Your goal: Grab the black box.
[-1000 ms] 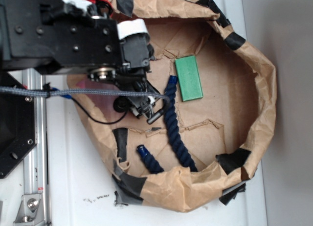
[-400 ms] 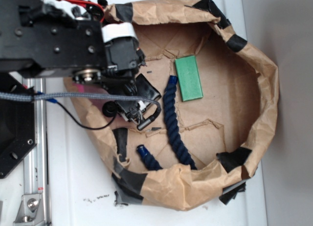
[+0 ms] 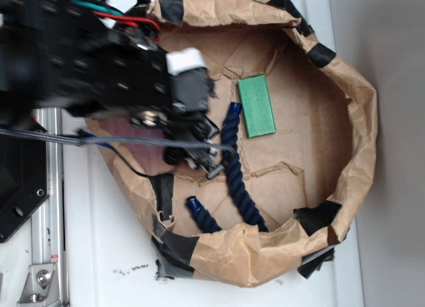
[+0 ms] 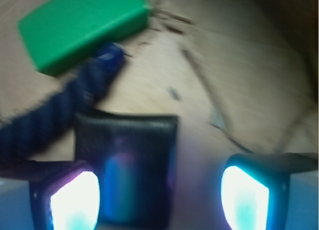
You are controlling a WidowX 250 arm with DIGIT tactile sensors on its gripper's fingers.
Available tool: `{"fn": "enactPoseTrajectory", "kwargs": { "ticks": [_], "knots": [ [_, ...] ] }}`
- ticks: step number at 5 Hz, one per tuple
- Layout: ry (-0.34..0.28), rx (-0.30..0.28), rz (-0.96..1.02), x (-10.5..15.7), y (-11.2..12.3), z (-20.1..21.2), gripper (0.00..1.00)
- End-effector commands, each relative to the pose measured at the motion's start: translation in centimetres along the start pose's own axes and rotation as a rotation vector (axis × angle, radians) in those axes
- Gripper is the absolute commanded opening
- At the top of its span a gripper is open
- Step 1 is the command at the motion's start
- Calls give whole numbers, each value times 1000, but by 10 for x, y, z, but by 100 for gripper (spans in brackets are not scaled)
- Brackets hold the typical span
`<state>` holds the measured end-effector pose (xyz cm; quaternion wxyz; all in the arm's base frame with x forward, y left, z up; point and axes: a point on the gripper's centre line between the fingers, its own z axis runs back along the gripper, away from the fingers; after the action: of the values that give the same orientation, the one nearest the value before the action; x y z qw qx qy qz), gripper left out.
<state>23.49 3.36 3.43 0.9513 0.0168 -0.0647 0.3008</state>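
In the wrist view the black box (image 4: 127, 165), glossy and square, lies on the brown paper between my fingers. It sits close to the left finger (image 4: 75, 202), with a clear gap to the right finger (image 4: 244, 197). My gripper (image 4: 159, 195) is open and holds nothing. In the exterior view my gripper (image 3: 197, 144) hangs over the left part of the paper nest, and the arm hides the box there.
A green block (image 3: 256, 106) lies beyond the box, also in the wrist view (image 4: 82, 26). A dark blue rope (image 3: 236, 167) runs beside the gripper, left of the box in the wrist view (image 4: 55, 120). Crumpled paper walls (image 3: 358, 121) with black tape patches (image 3: 163, 191) ring the area.
My arm has swung right and towards the rope. The black box showed beside the gripper 0.4 s ago and is now covered by the gripper in the exterior view.
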Motion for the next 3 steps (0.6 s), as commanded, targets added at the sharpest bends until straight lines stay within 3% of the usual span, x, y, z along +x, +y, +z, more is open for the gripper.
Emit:
{"fn": "enactPoseTrajectory", "kwargs": {
  "ticks": [1, 2, 3],
  "knots": [
    [20, -44, -30, 1, -14, -3, 100],
    [19, -62, -22, 1, -17, 3, 100],
    [11, -57, -7, 1, -16, 6, 0]
  ]
}}
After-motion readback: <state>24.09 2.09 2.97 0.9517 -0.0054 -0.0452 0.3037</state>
